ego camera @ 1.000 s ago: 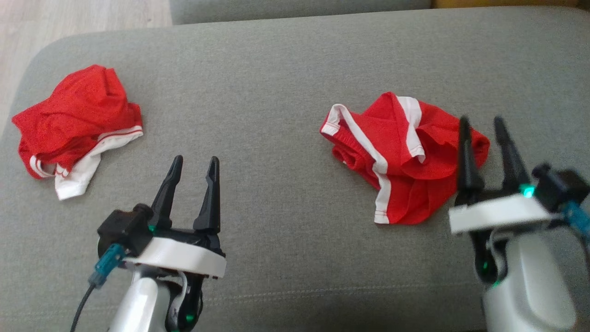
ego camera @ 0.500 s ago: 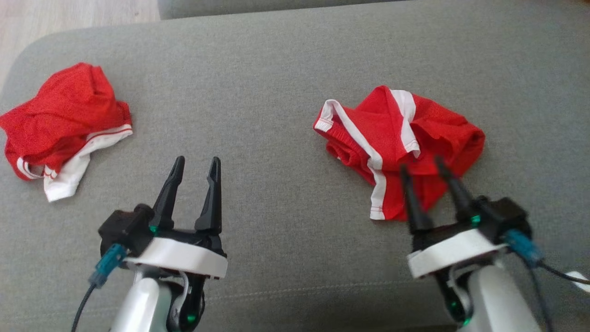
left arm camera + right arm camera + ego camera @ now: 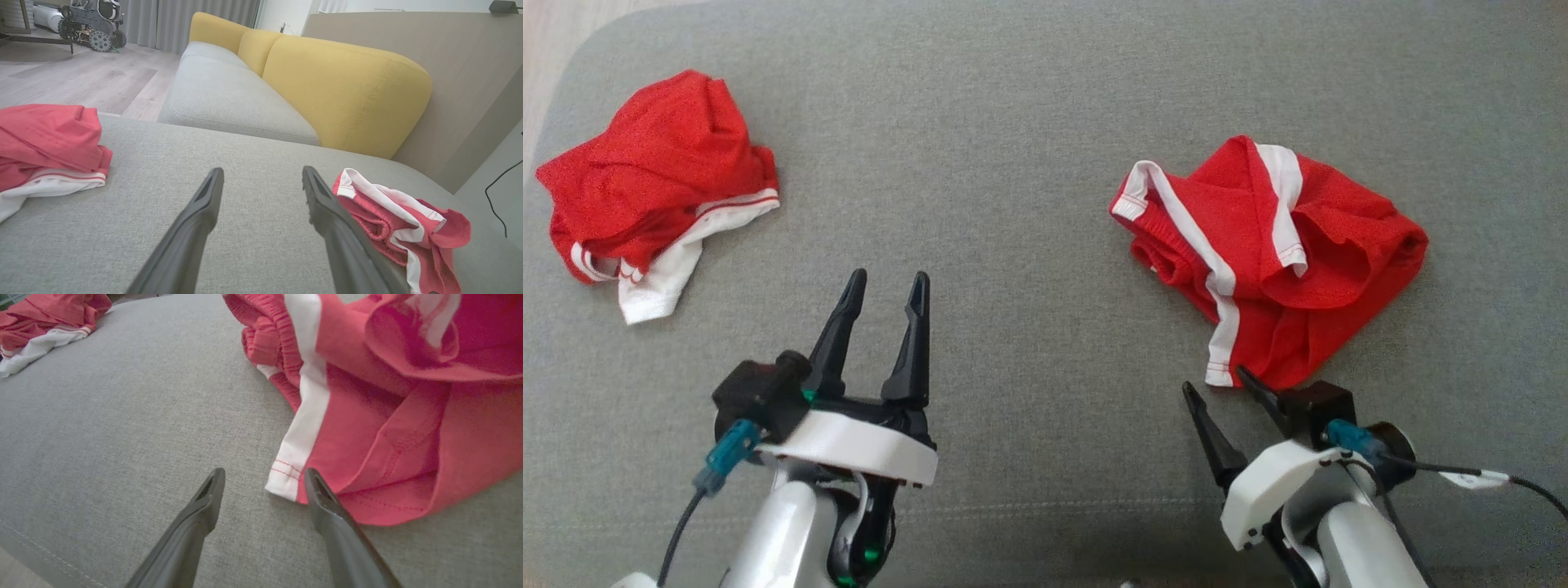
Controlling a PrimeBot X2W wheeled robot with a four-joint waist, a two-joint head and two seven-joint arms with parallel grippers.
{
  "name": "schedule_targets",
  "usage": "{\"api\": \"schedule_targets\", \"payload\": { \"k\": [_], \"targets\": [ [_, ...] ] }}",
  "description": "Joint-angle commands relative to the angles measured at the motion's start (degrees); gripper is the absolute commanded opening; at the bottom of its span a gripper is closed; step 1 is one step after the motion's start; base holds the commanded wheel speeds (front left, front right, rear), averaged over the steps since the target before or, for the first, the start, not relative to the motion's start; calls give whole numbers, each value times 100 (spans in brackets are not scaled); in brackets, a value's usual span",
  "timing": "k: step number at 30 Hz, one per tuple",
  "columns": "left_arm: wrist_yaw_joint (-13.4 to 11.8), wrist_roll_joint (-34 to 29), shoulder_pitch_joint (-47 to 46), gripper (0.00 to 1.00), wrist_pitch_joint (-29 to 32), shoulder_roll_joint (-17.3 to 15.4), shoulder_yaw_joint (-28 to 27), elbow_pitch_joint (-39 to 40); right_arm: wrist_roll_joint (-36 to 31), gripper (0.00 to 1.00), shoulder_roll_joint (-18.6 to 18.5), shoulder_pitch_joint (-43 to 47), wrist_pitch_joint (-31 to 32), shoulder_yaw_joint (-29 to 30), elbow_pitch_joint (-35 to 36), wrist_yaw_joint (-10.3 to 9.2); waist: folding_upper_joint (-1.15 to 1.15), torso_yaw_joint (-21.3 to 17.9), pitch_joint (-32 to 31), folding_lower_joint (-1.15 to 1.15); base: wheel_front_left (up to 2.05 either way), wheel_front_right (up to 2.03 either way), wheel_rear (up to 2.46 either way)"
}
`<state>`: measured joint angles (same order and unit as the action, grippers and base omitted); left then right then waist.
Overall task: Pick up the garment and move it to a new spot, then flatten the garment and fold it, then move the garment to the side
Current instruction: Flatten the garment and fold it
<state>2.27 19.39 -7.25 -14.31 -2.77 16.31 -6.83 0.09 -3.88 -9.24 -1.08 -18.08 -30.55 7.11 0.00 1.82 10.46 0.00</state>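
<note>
Holds nothing in the right gripper point(image 3: 1214, 379), open wide, with the red shorts point(image 3: 1282, 245) just past its fingertips. Holds nothing in the left gripper point(image 3: 889, 276) either, open wide, well apart from the shorts.

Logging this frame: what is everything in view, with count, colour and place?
right garment: one, red with white stripes, crumpled on the seat's right side
left garment: one, red and white, bunched on the seat's left side
seat cushion: one, grey, under both garments
back cushions: at least two, yellow, behind the neighbouring grey seat
floor: one, pale wood, beyond the seat
left hand: one, dark fingers, open over bare cushion
right hand: one, dark fingers, open at the right garment's near hem
</note>
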Motion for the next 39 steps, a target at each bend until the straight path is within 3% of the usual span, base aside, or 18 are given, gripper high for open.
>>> {"api": "schedule_targets", "payload": {
  "k": [1,23,24,25,26,33,39],
  "targets": [
    [-2,13,-221,100,-69,-10,-138,165,-73,100,31,-205,-18,-98,137,37,0,13,9,0,0,0,0],
    [7,-11,-351,100,-69,-10,-132,174,-322,100,90,-547,-72,125,-596,37,0,73,223,0,0,0,0],
    [10,-16,-362,100,-69,-10,-137,172,-320,71,92,-568,-65,128,-637,37,0,72,234,0,0,0,0],
    [12,-23,-369,100,-69,-10,-144,169,-320,8,93,-588,-63,131,-677,37,0,68,243,0,0,0,0],
    [14,-30,-375,100,-69,-10,-153,167,-329,0,94,-608,-64,126,-715,37,0,58,250,0,0,0,0],
    [63,-95,-415,100,-69,-10,-208,113,-403,0,98,-758,-207,270,-833,37,0,-160,200,0,0,0,0],
    [129,-177,-518,100,-69,-10,-200,30,-522,0,22,-795,-396,565,-355,37,0,-482,90,0,0,0,0]
  ]
}}
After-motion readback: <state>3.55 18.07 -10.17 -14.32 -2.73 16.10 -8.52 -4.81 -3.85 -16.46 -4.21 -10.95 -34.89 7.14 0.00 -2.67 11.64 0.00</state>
